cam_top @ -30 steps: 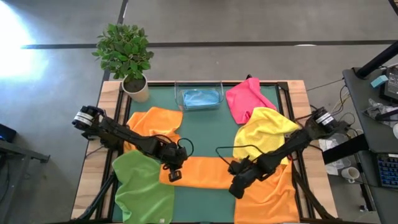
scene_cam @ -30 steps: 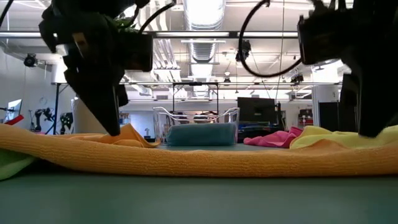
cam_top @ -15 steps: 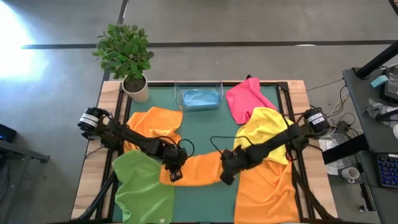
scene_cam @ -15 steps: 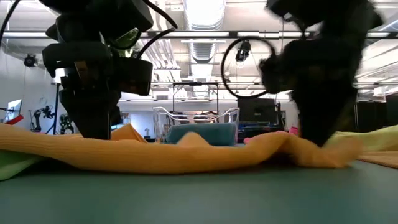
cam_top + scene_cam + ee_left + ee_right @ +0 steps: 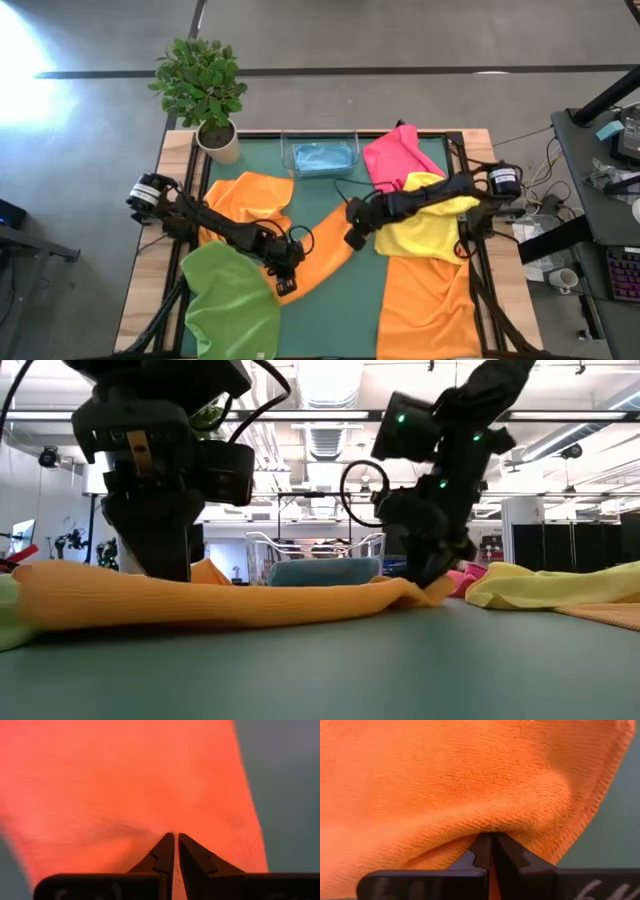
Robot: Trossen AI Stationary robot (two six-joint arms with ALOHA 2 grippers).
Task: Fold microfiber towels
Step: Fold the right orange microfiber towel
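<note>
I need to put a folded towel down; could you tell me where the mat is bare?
Bare green mat lies below the clear tray, between the upper-left orange towel and yellow towel; another patch between the green towel and lower-right orange towel. Both sides are crowded.

Robotics lab — exposed ceiling ducts (image 5: 320, 435); monitors (image 5: 410, 538).

Orange towel (image 5: 325, 262), yellow towel (image 5: 430, 225), pink towel (image 5: 392, 157), green towel (image 5: 230, 300), all plain.
</note>
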